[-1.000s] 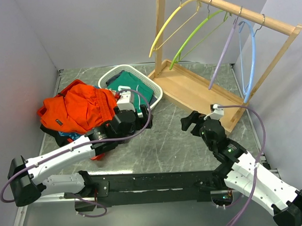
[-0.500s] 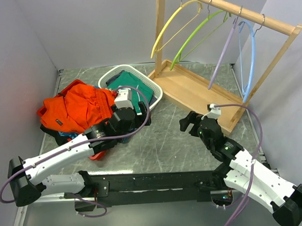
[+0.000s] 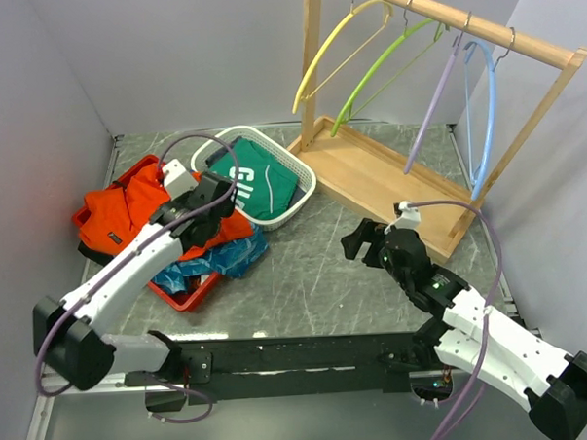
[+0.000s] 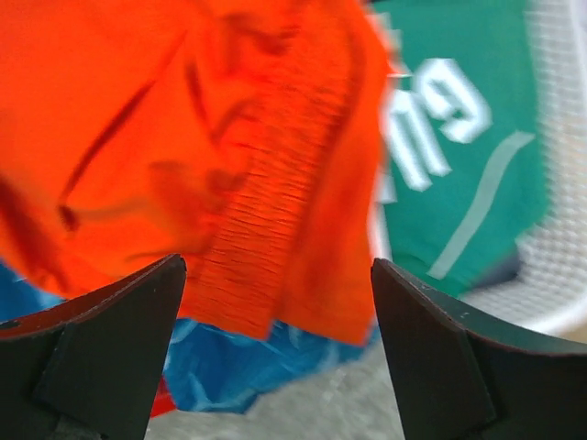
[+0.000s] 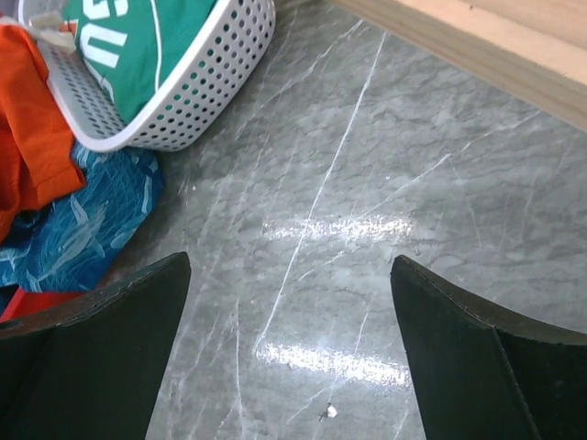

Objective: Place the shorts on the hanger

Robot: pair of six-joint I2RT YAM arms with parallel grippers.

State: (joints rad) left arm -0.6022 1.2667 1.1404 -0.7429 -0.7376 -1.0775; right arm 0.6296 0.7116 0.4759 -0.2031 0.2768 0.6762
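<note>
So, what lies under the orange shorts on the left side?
A blue patterned cloth pokes out from under the shorts, and below it the edge of a red tray shows. Whatever else lies beneath is covered.

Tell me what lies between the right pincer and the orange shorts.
Bare tabletop, then blue cloth and the basket corner before the shorts; right wrist view shows it.

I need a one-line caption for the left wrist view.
Left gripper, jaws open, above the orange shorts; blue patterned cloth beneath them, green garment in the white basket at right.
</note>
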